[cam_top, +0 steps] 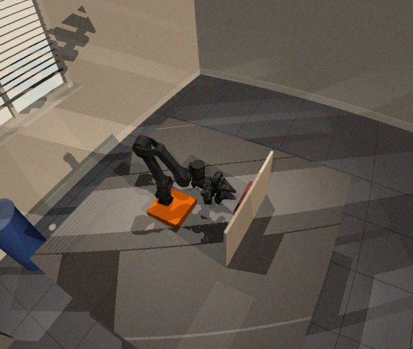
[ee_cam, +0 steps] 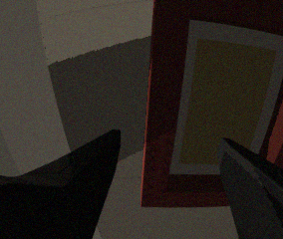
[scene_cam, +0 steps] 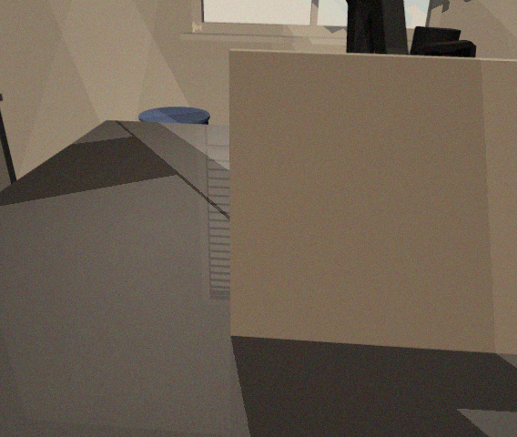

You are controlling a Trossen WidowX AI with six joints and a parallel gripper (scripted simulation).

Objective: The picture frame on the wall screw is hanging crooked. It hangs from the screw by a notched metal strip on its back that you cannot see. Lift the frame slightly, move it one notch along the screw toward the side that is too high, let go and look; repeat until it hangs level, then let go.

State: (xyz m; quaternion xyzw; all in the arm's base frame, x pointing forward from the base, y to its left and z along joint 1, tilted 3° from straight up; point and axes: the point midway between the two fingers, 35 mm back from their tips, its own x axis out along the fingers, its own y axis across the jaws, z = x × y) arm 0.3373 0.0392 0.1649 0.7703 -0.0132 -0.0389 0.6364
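Note:
The picture frame (cam_top: 243,197) (ee_cam: 163,100) has a red border, a grey mat and an olive centre. It hangs on the robot-facing side of the upright beige panel (cam_top: 249,210) (scene_cam: 358,202). The top view shows only a thin red strip of it, and the exterior camera sees only the panel's back. My gripper (cam_top: 233,194) (ee_cam: 169,141) is open and empty, in front of the frame. In the wrist view the right fingertip overlaps the frame's lower part and the left fingertip is left of its left edge. The screw and notched strip are hidden. I cannot tell the tilt reliably.
The arm stands on an orange base (cam_top: 178,210) on the robot's side of the panel. A blue cylinder (cam_top: 11,233) (scene_cam: 174,116) stands beyond the table's far edge, near the window wall. A small white ball (cam_top: 52,227) lies near the cylinder.

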